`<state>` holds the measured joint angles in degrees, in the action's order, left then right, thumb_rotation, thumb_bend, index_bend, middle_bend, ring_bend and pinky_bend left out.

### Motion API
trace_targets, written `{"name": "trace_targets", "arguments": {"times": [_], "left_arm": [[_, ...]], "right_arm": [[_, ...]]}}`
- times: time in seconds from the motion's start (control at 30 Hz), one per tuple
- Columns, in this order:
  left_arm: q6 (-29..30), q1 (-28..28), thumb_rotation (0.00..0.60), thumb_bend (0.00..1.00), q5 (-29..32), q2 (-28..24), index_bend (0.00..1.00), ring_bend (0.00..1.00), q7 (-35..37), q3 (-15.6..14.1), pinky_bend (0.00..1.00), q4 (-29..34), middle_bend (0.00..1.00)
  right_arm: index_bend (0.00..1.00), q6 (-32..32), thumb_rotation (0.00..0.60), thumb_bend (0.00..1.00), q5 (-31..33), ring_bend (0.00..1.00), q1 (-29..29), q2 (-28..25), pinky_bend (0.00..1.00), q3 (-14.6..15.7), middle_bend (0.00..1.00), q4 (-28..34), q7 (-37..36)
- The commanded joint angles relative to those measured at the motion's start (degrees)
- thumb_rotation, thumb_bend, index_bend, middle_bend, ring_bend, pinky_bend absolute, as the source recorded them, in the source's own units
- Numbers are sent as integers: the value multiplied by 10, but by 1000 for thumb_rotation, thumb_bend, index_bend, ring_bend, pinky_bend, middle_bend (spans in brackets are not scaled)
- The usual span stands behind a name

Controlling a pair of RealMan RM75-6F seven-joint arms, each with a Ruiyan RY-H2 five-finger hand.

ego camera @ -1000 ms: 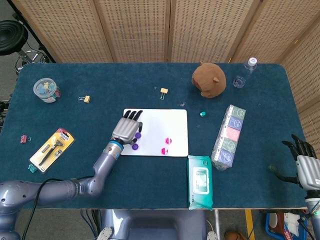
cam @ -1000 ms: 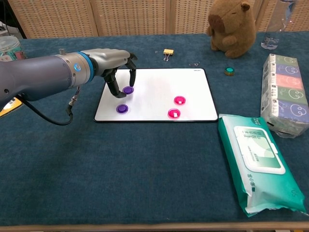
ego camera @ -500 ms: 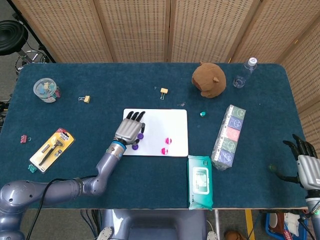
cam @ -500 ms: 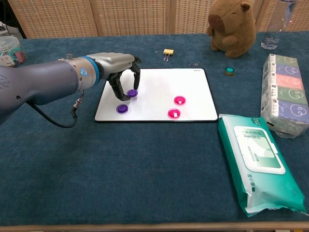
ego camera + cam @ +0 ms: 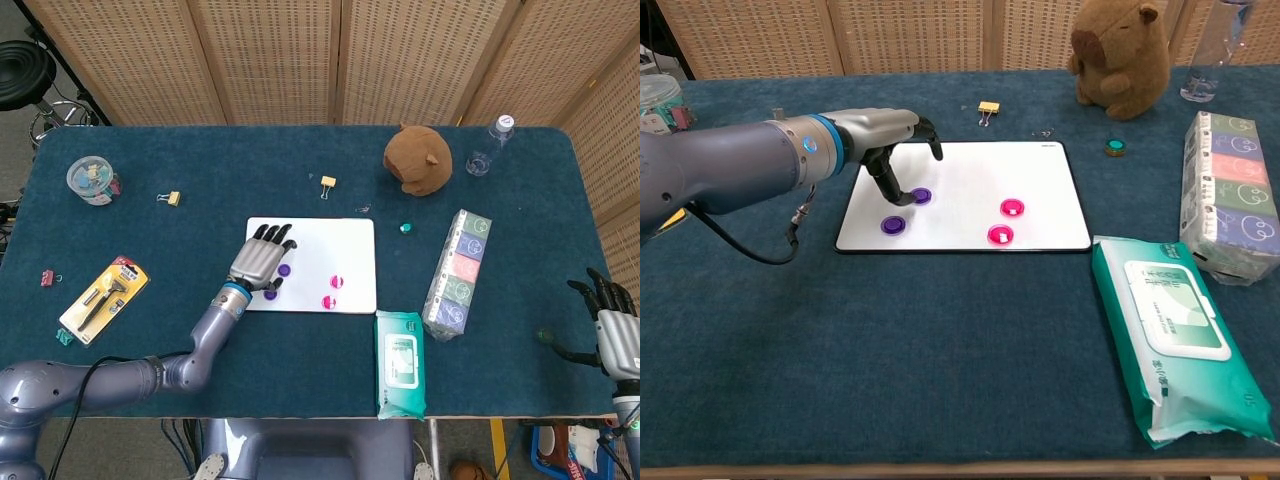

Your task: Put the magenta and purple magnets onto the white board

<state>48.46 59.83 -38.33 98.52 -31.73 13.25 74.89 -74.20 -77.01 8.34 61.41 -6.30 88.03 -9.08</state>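
The left hand [image 5: 895, 140] hovered over the upper-left part of the whiteboard [image 5: 1040, 160], fingers spread and holding nothing. One purple magnet [image 5: 922, 195] lay flat on the board just beside and below its fingertips, on the side toward the board's middle, touching them as far as the chest view showed. The second purple magnet [image 5: 893, 225] sat nearer the board's front-left corner, and the two magenta magnets [image 5: 1012, 207] lay close together right of centre. All four appeared to be on the board, so the task looked done or nearly so; the likely next move was simply for this hand to lift clear, straight up and back toward the left, away from the magnets. The right hand [image 5: 612, 335] hung open well apart at the far right edge of the counter [image 5: 890, 380]. The magnets were small glossy plastic discs with no long axis; the board was smooth, rectangular, dark-rimmed; the counter was covered in matte blue cloth
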Motion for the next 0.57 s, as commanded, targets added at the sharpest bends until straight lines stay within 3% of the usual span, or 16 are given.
{"name": "trace_targets", "arguments": {"times": [0.03, 0.13, 0.33, 0.47, 0.57], "left_arm": [[23, -22, 600, 303, -37, -34, 75, 0, 31, 4, 0, 39, 0], [55, -54, 600, 243, -85, -78, 0, 0, 64, -3, 0, 85, 0], [128, -131, 600, 112, -182, -165, 0, 0, 127, -35, 0, 164, 0], [210, -217, 600, 108, -258, -234, 0, 0, 191, -81, 0, 200, 0], [311, -304, 600, 108, -309, -269, 0, 0, 217, -127, 0, 188, 0]], "right_arm": [[158, -2, 600, 0, -2, 0, 0, 0, 0, 1, 0, 1, 1], [149, -6, 600, 0, -9, 0, -1, 1, 0, 2, 0, 1, 3], [76, -17, 600, 0, -21, 0, -2, 6, 0, 4, 0, 3, 8], [2, -35, 600, 0, -31, 0, -3, 17, 0, 2, 0, 3, 22], [0, -53, 600, 0, -45, 0, -5, 28, 0, 2, 0, 1, 31]]}}
